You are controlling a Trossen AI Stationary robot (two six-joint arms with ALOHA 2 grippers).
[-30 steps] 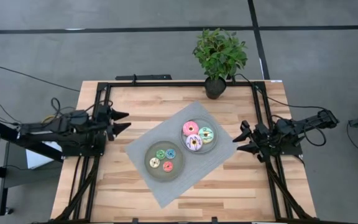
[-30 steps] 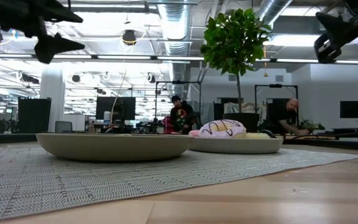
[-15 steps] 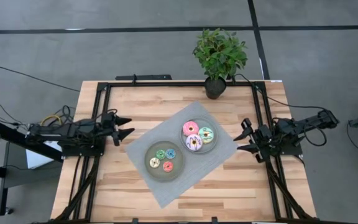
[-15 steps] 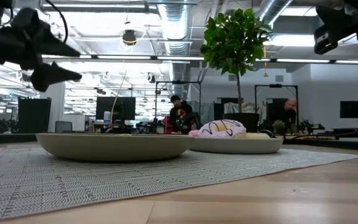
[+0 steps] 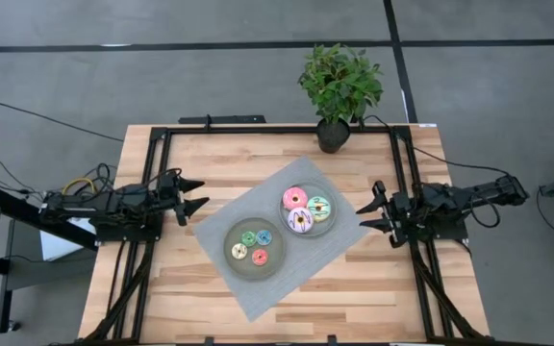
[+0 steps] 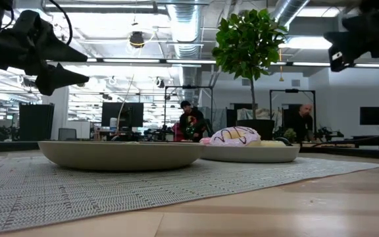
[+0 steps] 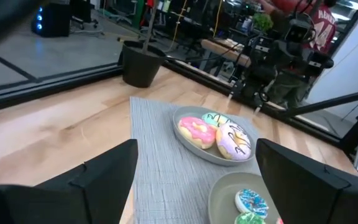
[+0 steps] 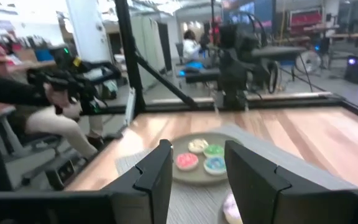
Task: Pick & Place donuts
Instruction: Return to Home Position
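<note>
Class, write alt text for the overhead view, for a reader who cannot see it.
Four tiny donuts lie on the left plate, three larger donuts on the right plate, both on a grey mat. The left gripper hangs open and the right gripper partly closed beside it.

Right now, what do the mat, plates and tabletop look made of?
Mat: grey woven vinyl or fabric, ribbed weave visible. Plates: matte grey, probably ceramic or plastic; no glare. Tabletop: pale wood, plank seams and grain.

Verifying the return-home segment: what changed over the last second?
The left gripper, open, dropped lower beside the mat; the right gripper, partly closed, sank slightly, edging toward the mat. Nothing was gripped or released. The donuts and plates stayed put.
</note>
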